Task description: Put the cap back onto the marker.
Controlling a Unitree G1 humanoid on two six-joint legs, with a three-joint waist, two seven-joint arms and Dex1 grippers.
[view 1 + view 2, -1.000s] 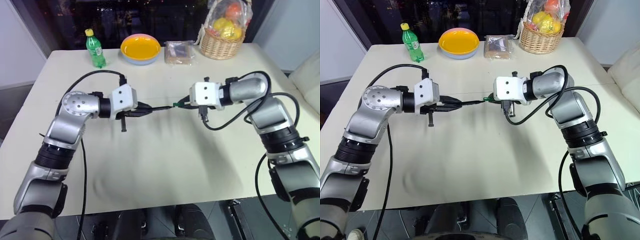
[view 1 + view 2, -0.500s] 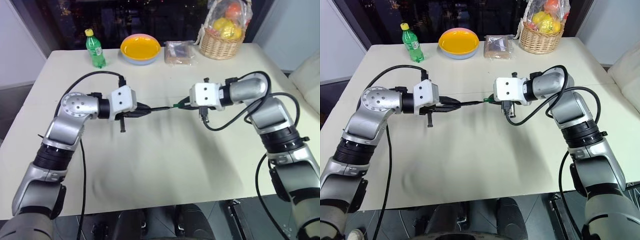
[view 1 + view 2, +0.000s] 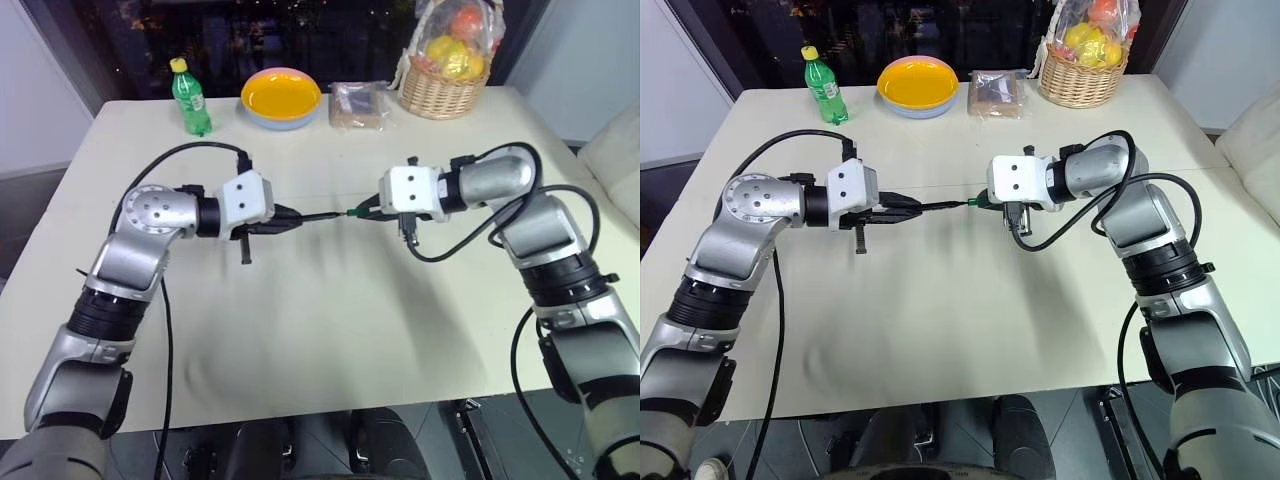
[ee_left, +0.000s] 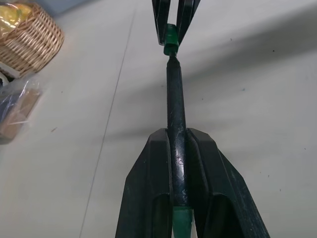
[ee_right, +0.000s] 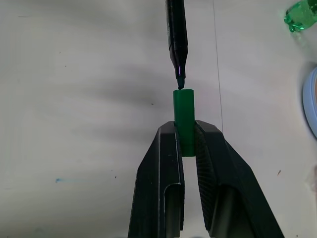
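Note:
Above the middle of the table, my left gripper [image 3: 292, 219] is shut on the black marker [image 4: 176, 104], gripping its rear half. The marker lies level and points its greenish tip toward my right gripper [image 3: 364, 211]. That gripper is shut on the small bright green cap [image 5: 183, 106], whose open end faces the marker. In the right wrist view the marker [image 5: 177, 29] lines up with the cap, and its tip sits right at the cap's mouth. The left wrist view shows the cap [image 4: 170, 37] just beyond the marker's tip, between the other gripper's fingers.
Along the table's far edge stand a green bottle [image 3: 190, 98] with a yellow lid, a yellow bowl [image 3: 281, 97], a wrapped packet [image 3: 358, 103] and a wicker basket [image 3: 442, 85] of fruit. The white tabletop [image 3: 320, 330] lies beneath both grippers.

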